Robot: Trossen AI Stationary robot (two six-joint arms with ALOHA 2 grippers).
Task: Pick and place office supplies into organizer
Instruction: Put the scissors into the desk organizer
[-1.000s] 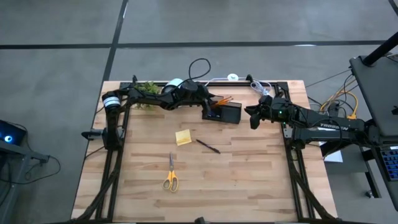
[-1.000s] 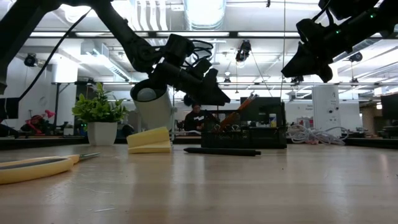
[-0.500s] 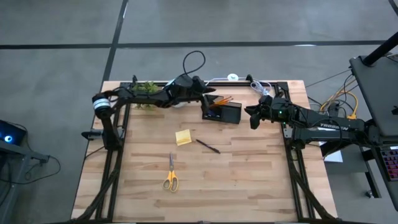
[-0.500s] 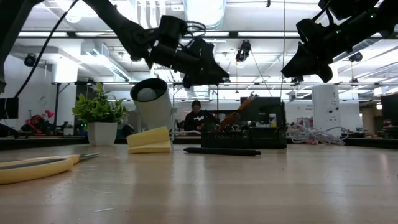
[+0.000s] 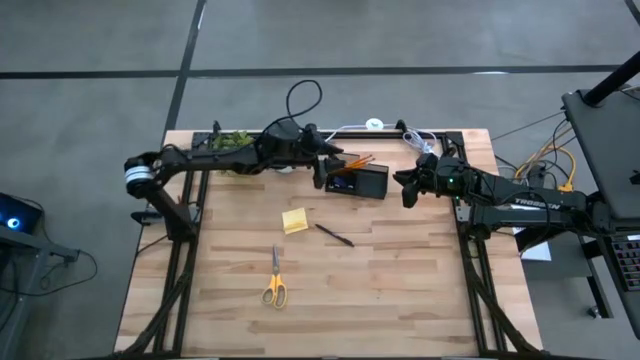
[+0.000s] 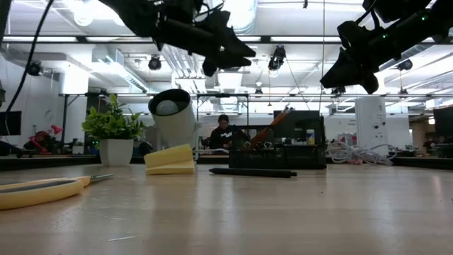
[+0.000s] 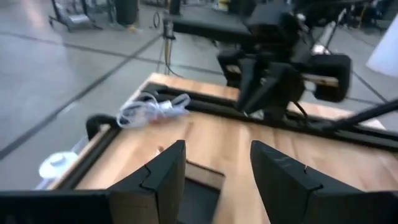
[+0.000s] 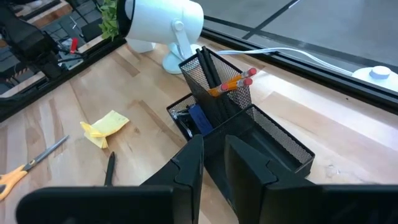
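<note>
Since the earlier frames, the left arm had drawn back and risen from the organizer, while the right arm had not shifted.

From the high view, the left hand (image 5: pixel 322 166) hung at the organizer's (image 5: pixel 358 181) left end, near the desk's (image 5: pixel 400 290) far edge. The right hand (image 5: pixel 408 188) waited just right of the organizer. The yellow sticky-note pad (image 5: pixel 294 221), a black pen (image 5: pixel 335 236) and the yellow-handled scissors (image 5: pixel 275 279) lay loose on the wood, apparently awaiting pickup.

At desk level, the left hand (image 6: pixel 237 54) sat high above the organizer (image 6: pixel 277 147), probably lifted to clear the orange pencils (image 6: pixel 271 128) leaning out of it. The pen (image 6: pixel 253 172) lay just in front of the organizer, the sticky-note pad (image 6: pixel 170 159) before a white lamp-like device (image 6: pixel 173 113), and a potted plant (image 6: pixel 113 134) farther left.

Past the left wrist, its fingers (image 7: pixel 158 180) stood apart with nothing between them, facing the right arm across the desk.

Past the right wrist, its fingers (image 8: pixel 189 168) were nearly together and empty, aimed at the mesh organizer (image 8: pixel 249 134), whose tall section held pencils (image 8: pixel 233 84) and black pens, with a small blue piece (image 8: pixel 200 119) in a lower compartment.
</note>
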